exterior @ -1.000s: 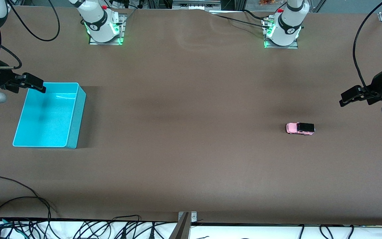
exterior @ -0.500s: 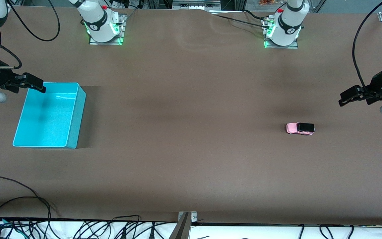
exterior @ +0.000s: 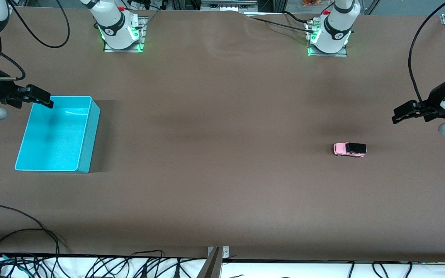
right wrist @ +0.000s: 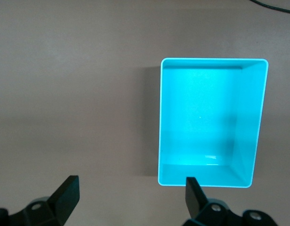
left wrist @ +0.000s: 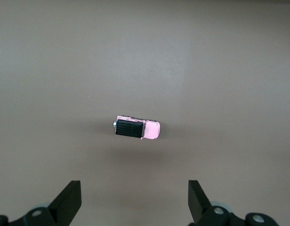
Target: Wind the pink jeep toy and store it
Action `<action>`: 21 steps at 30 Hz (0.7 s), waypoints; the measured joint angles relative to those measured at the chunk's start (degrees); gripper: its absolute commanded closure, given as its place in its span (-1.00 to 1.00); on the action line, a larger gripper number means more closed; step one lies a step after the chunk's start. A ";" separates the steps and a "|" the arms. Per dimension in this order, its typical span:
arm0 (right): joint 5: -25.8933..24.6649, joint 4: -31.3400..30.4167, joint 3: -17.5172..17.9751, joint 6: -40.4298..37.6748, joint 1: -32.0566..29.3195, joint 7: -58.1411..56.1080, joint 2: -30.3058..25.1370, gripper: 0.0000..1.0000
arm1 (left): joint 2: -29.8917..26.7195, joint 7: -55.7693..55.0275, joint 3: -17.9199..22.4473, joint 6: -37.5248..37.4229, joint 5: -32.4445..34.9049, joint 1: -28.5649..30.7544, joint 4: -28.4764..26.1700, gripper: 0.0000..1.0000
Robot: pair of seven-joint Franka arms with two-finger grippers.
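The pink jeep toy (exterior: 349,149) sits on its wheels on the bare table (exterior: 222,162) toward the left arm's end, well apart from the teal bin (exterior: 85,133). Our left tool (exterior: 398,115) hovers above the table near the jeep, released, empty. We should centre over the body and pinch its long sides. Our right tool (exterior: 45,101) waits, released, over the bin's rim.

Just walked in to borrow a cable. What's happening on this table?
Nothing is held yet. The pink jeep toy sits on the table toward the left arm's end, untouched. The left pincer hangs open in the air near it. The right pincer waits open at the edge of the empty teal bin, toward the right arm's end.
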 measured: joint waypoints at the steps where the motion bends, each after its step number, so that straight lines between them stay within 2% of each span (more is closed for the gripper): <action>1: 0.00 0.00 0.00 0.00 0.00 0.00 0.00 -1.00 | 0.10 -0.40 0.01 0.00 0.00 0.01 -0.02 -1.00; 8: 0.00 0.00 0.00 0.00 0.00 0.00 0.00 -1.00 | 1.67 -9.64 0.06 -0.03 0.00 0.09 -0.29 -1.00; 21: 0.00 0.00 0.00 0.01 0.00 0.00 0.00 -1.00 | 4.70 -38.76 -0.15 -0.08 0.00 -0.21 -1.22 -1.00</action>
